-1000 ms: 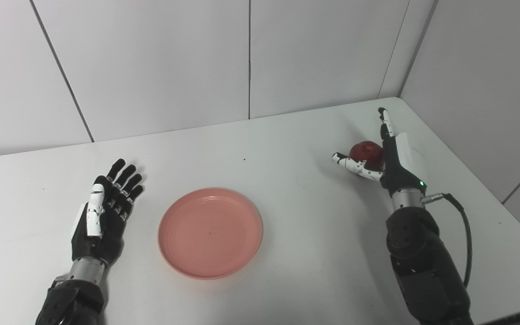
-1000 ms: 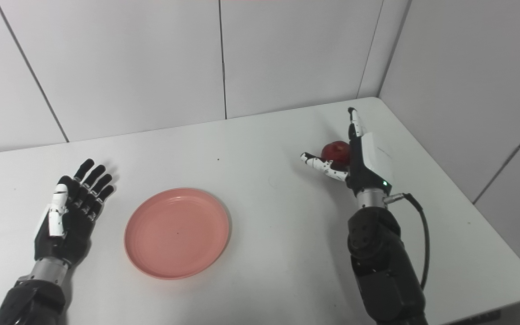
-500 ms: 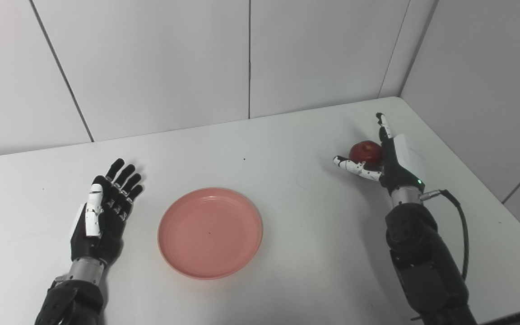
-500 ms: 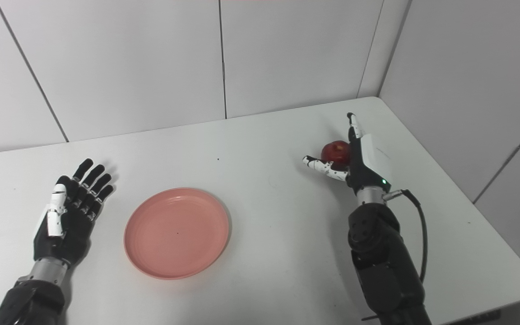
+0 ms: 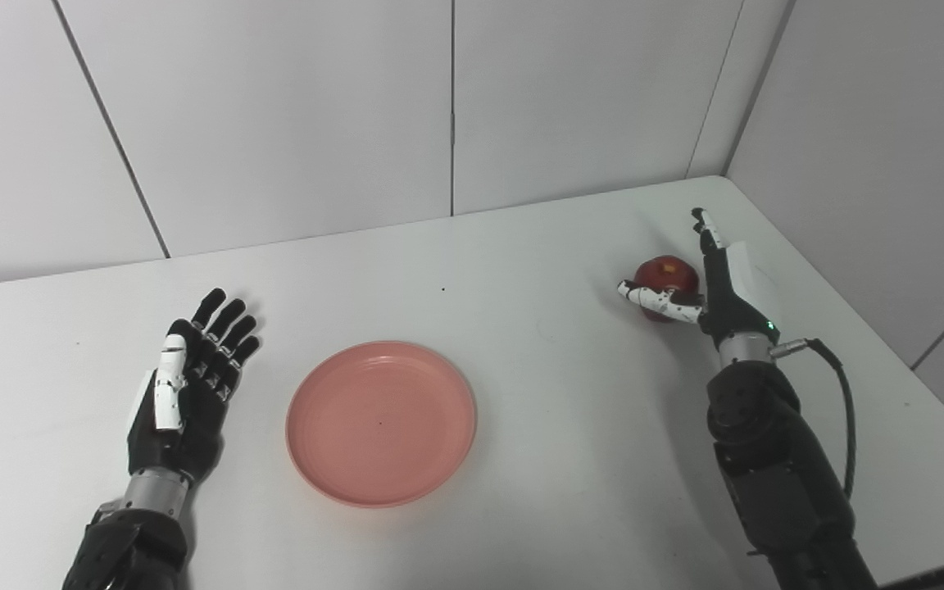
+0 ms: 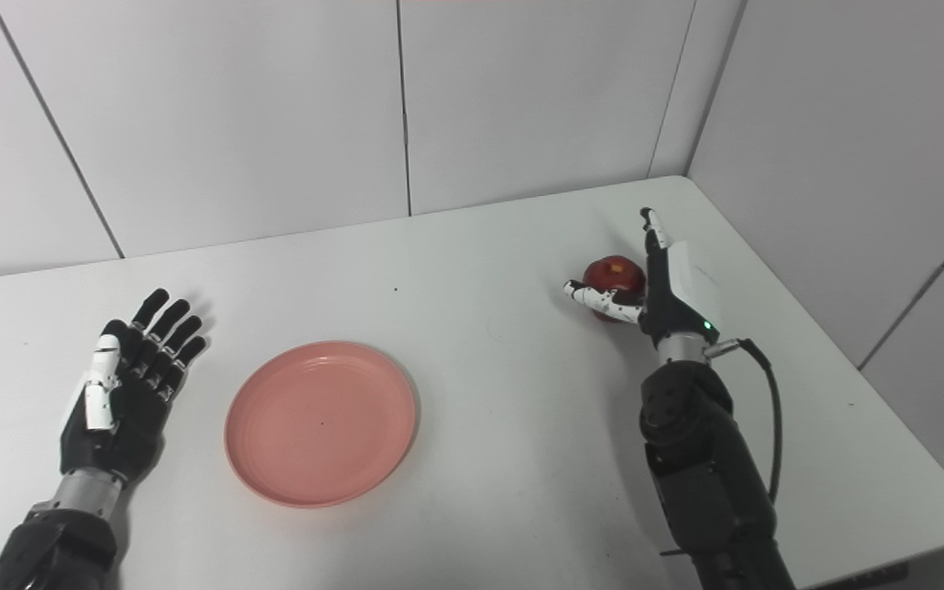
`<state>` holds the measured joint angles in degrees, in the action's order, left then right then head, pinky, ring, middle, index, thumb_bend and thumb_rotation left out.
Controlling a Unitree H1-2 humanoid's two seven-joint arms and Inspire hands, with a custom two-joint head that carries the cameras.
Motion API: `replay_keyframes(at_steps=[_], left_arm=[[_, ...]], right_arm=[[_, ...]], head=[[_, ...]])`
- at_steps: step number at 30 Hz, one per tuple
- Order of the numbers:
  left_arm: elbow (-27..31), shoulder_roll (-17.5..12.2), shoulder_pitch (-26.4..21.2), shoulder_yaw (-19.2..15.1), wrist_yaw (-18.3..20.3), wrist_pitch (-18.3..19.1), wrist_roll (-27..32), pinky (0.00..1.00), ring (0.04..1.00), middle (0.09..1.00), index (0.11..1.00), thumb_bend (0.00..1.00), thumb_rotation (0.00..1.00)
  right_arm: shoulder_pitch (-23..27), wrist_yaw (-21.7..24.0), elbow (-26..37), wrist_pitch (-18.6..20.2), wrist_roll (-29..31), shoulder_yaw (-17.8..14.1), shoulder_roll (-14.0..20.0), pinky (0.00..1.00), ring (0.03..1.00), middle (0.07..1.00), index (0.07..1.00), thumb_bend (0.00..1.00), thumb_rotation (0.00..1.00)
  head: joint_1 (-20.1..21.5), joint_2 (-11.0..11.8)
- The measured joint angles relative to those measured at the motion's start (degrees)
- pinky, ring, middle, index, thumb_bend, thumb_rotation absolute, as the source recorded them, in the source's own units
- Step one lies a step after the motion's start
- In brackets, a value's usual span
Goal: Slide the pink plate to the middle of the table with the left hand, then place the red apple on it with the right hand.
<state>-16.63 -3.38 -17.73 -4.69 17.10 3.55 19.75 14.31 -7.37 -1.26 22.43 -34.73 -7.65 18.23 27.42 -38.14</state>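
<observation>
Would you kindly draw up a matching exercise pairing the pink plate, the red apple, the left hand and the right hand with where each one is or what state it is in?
Things:
1. pink plate
2. red apple
3. left hand
4. right hand

Places or states:
A. open, fingers extended, left of the plate
B. open, cupped around the fruit
C. empty, near the table's middle
D. far right of the table, by the corner

Pairs: 1-C, 2-D, 3-A, 4-B
</observation>
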Motion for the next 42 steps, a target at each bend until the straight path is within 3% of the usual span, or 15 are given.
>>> replay_keyframes(at_steps=[16, 22, 28, 33, 37, 38, 39, 41, 42], left_arm=[[0.09, -0.28, 0.08, 0.03, 0.13, 0.11, 0.50, 0.93, 0.916, 0.917, 0.900, 0.35, 1.00], [0.10, -0.32, 0.10, 0.09, 0.12, 0.11, 0.50, 0.93, 0.919, 0.921, 0.903, 0.35, 1.00], [0.10, -0.38, 0.10, 0.11, 0.13, 0.12, 0.53, 0.93, 0.922, 0.922, 0.906, 0.35, 1.00], [0.12, -0.37, 0.10, 0.10, 0.12, 0.15, 0.53, 0.93, 0.917, 0.919, 0.901, 0.35, 1.00], [0.28, -0.38, 0.20, 0.08, 0.10, 0.20, 0.53, 0.93, 0.917, 0.918, 0.900, 0.35, 1.00], [0.33, -0.38, 0.21, 0.07, 0.10, 0.24, 0.53, 0.93, 0.918, 0.919, 0.901, 0.35, 1.00], [0.41, -0.38, 0.22, 0.07, 0.10, 0.28, 0.53, 0.93, 0.918, 0.919, 0.901, 0.35, 1.00], [0.63, -0.39, 0.32, 0.04, 0.09, 0.34, 0.53, 0.93, 0.917, 0.917, 0.899, 0.35, 1.00], [0.68, -0.40, 0.35, 0.05, 0.10, 0.35, 0.53, 0.93, 0.919, 0.919, 0.901, 0.35, 1.00]], right_arm=[[0.07, 1.73, 0.61, 2.68, 0.25, 1.62, 0.25, 0.75, 0.836, 0.866, 0.875, 1.00, 0.37], [0.12, 2.25, 0.80, 4.15, 0.24, 1.98, 0.29, 0.61, 0.724, 0.769, 0.819, 1.00, 0.29], [0.12, 2.22, 1.04, 4.13, 0.96, 1.98, 0.33, 0.62, 0.714, 0.752, 0.761, 0.97, 0.22], [0.13, 1.64, -0.01, 3.78, 1.54, 2.10, 0.76, 0.58, 0.645, 0.685, 0.702, 0.94, 0.15], [0.21, 0.05, -1.18, 3.33, 1.50, 2.48, 1.15, 0.48, 0.550, 0.599, 0.602, 0.85, 0.09], [0.37, -0.13, -1.70, 3.25, 1.48, 2.61, 1.35, 0.47, 0.532, 0.580, 0.535, 0.66, 0.12], [0.45, -0.22, -2.02, 3.21, 1.48, 2.81, 1.55, 0.46, 0.518, 0.566, 0.508, 0.58, 0.13], [0.57, -0.77, -2.14, 3.08, 1.45, 3.28, 1.88, 0.44, 0.495, 0.545, 0.492, 0.53, 0.13], [0.59, -0.83, -2.16, 3.07, 1.44, 3.48, 1.96, 0.41, 0.470, 0.511, 0.493, 0.53, 0.07]], head=[[-0.26, -0.26], [-0.26, -0.35], [-0.35, -0.35], [-0.35, -0.53], [-0.35, -0.53], [-0.35, -0.53], [-0.35, -0.53], [-0.44, -0.53], [-0.44, -0.53]])
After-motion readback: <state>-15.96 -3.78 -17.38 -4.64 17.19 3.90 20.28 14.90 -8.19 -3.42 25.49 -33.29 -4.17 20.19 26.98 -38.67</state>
